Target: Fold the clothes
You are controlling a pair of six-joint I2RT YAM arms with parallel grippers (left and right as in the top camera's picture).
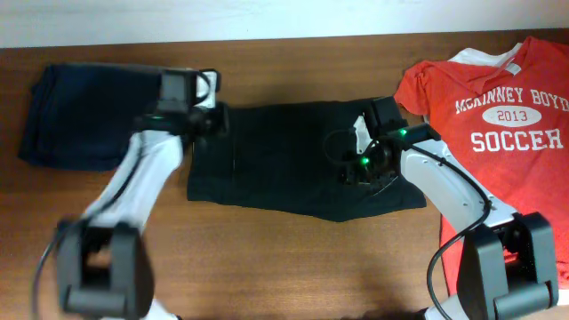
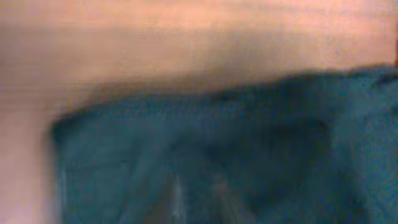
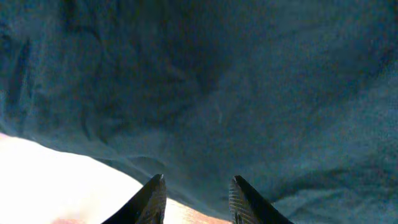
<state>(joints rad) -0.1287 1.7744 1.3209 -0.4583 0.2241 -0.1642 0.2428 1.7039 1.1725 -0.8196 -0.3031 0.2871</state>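
At bench (image 1: 284, 258) centre, the black shorts (image 1: 293, 164) lie spread flat. The right fingers (image 3: 154, 199) stand narrowly parted and empty over fabric toward the shorts' 3 o'clock end. The left fingers (image 1: 216, 120) sit at the 10 o'clock corner; they are barely parted.

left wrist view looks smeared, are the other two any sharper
Left wrist: yes, heavy blur, the shorts edge smears into the table. Overhead: sharp apart from the blurred left arm; the red shirt lettering reads clearly. Right wrist: fairly sharp cloth, with a blown-out white patch at lower left.
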